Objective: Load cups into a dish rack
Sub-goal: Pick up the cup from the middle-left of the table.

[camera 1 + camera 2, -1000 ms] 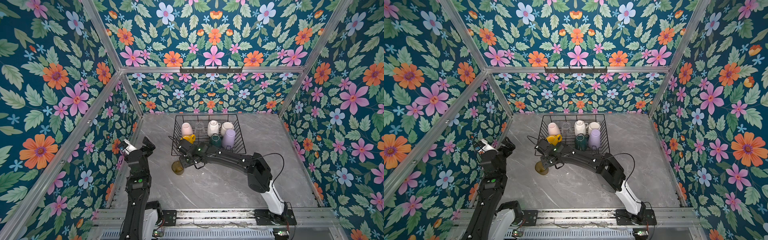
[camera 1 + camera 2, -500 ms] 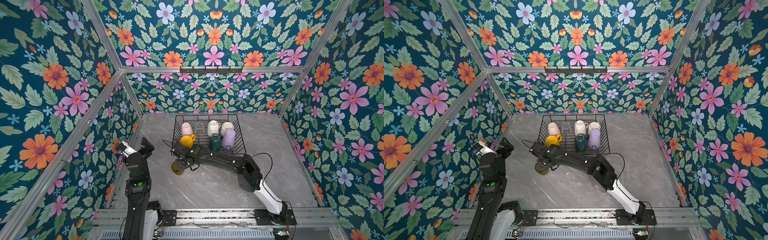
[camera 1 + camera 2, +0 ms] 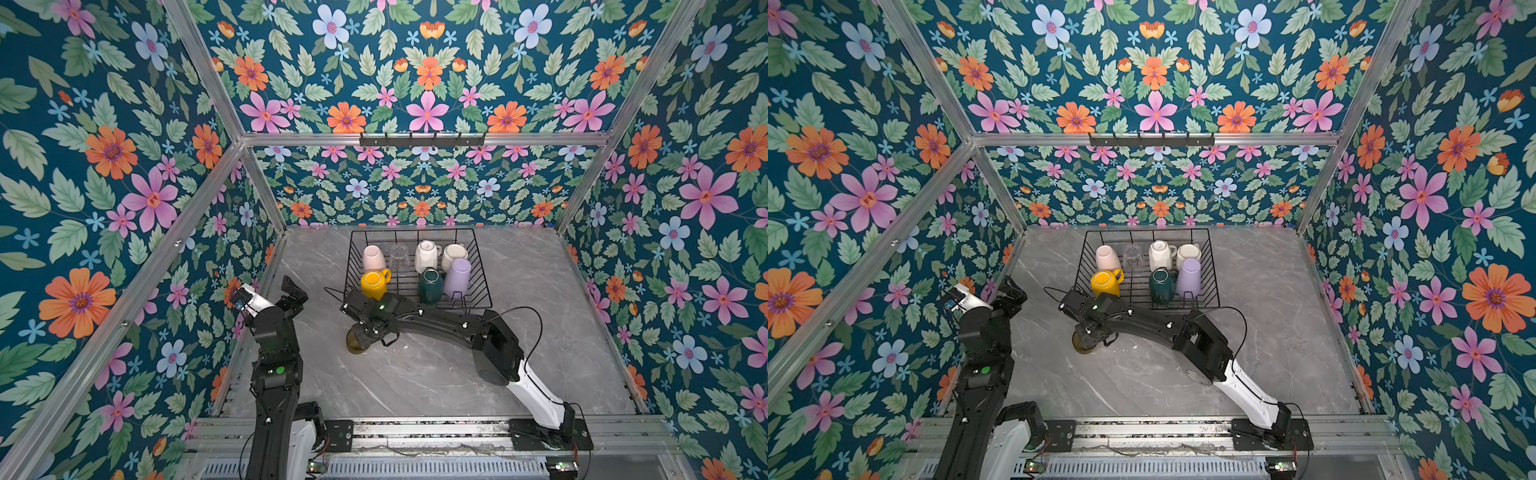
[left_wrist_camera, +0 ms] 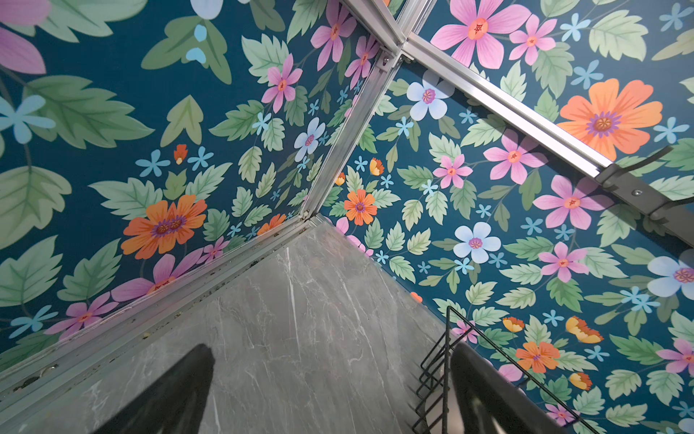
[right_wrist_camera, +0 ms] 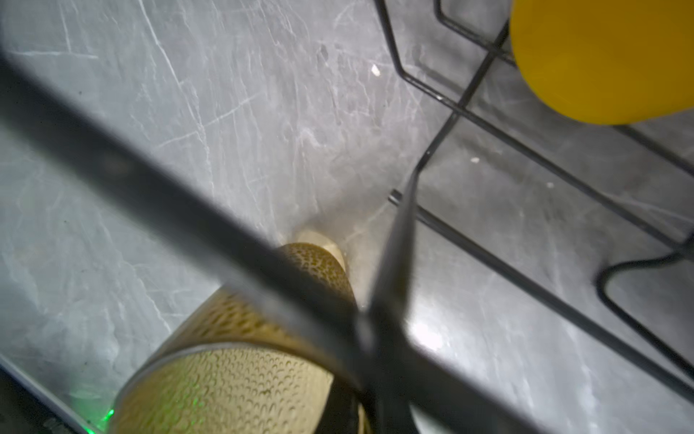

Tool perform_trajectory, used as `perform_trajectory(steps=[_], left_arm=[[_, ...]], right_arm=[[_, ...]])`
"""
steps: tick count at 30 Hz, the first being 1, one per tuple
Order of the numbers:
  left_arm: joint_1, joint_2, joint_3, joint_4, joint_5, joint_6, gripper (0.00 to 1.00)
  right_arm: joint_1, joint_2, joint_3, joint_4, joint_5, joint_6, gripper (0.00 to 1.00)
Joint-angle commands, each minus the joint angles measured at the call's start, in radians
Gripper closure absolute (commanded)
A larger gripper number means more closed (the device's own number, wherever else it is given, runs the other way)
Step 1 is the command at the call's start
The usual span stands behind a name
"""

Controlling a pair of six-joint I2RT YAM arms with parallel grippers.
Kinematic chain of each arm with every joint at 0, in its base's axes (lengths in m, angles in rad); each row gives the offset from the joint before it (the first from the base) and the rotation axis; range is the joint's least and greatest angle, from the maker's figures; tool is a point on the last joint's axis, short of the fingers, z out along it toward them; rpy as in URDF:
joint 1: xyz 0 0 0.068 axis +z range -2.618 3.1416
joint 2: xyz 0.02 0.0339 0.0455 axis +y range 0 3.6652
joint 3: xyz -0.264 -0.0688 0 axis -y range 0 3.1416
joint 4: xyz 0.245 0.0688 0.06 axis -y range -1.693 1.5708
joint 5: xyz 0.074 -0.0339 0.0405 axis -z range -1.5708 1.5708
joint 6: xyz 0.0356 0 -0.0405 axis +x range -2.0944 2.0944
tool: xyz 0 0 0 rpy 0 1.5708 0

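The black wire dish rack [image 3: 415, 229] [image 3: 1142, 229] stands at the back middle of the table. In it are several cups: pale pink [image 3: 374, 257], clear glass [image 3: 400, 254], two white mugs [image 3: 427, 255], lilac tumbler [image 3: 457, 277], dark green [image 3: 430, 284] and yellow [image 3: 374, 283]. An olive-brown tumbler [image 3: 355, 343] [image 3: 1081, 345] [image 5: 233, 368] stands on the table off the rack's front left corner. My right gripper [image 3: 365, 332] [image 3: 1090, 332] [image 5: 360, 398] is over it, shut on its rim. My left gripper [image 3: 296, 291] [image 3: 1013, 293] [image 4: 330, 375] hangs open and empty by the left wall.
The grey marble table [image 3: 415, 374] is boxed in by flowered walls with aluminium posts. A black hook rail [image 3: 422, 139] hangs on the back wall. The right arm lies low along the rack's front edge, with its cable [image 3: 515, 316] looping beside the rack. The rack's corner [image 4: 447, 338] shows by the left fingers.
My right gripper has come down from the rack's front left corner onto the olive-brown tumbler and shut on its rim. The left arm has shifted a little by the wall, still open.
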Motion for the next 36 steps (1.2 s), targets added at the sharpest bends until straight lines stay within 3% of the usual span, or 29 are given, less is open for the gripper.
perform_trajectory(steps=[1, 11, 20, 25, 30, 32, 36], left_arm=[[0.002, -0.001, 0.0, 0.021, 0.006, 0.002, 0.01], [0.002, 0.007, 0.006, 0.042, 0.052, 0.004, 0.01], [0.002, 0.008, -0.011, 0.172, 0.244, 0.02, 0.01], [0.002, 0.041, 0.005, 0.265, 0.467, 0.024, 0.01], [0.002, 0.138, 0.036, 0.454, 0.833, -0.029, 0.01], [0.0, 0.191, 0.017, 0.645, 0.978, -0.126, 0.01], [-0.016, 0.354, -0.022, 1.238, 1.195, -0.479, 0.01]], right_arm=[[0.002, -0.063, -0.06, 0.061, -0.041, 0.015, 1.0], [-0.024, -0.391, -0.399, 0.267, -0.172, 0.031, 1.0], [-0.25, -0.817, -0.805, 0.627, -0.432, 0.148, 1.0], [-0.418, -0.982, -0.966, 0.785, -0.496, 0.226, 1.0], [-0.563, -1.057, -1.036, 0.854, -0.562, 0.256, 1.0], [-0.595, -1.067, -1.042, 0.859, -0.59, 0.254, 1.0], [-0.62, -1.078, -1.041, 0.858, -0.645, 0.236, 1.0]])
